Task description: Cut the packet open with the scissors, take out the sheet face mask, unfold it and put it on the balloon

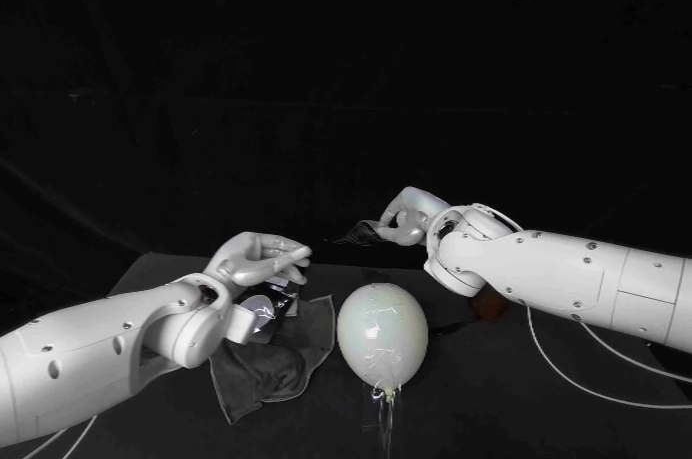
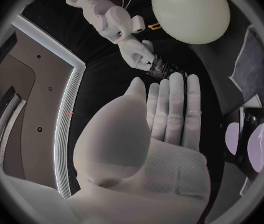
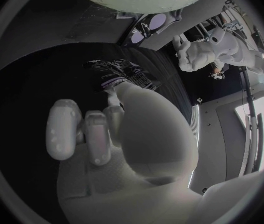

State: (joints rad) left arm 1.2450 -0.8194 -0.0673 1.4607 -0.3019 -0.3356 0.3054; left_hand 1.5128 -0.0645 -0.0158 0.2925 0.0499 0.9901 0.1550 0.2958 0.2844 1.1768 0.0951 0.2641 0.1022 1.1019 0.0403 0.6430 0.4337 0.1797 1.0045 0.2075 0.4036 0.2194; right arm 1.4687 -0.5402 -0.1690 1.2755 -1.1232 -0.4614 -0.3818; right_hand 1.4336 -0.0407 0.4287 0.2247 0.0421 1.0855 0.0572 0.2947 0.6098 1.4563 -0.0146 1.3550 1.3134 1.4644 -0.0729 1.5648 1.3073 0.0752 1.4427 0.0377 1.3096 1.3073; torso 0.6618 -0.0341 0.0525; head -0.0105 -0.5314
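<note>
Balloon (image 1: pixel 382 331) lies mid-table (image 1: pixel 476 409), one end toward robot. Cloth (image 1: pixel 274 364) on table just beside it, on left. Left hand (image 1: pixel 260 261) above cloth's far end - left of balloon, apart from it. Right hand (image 1: pixel 407 219) behind balloon - packet (image 1: pixel 356 234) pinched in its fingers, sticking out leftward.

packet (image 3: pixel 123 74) – partly hidden by right hand (image 3: pixel 122 144), print unreadable
</note>
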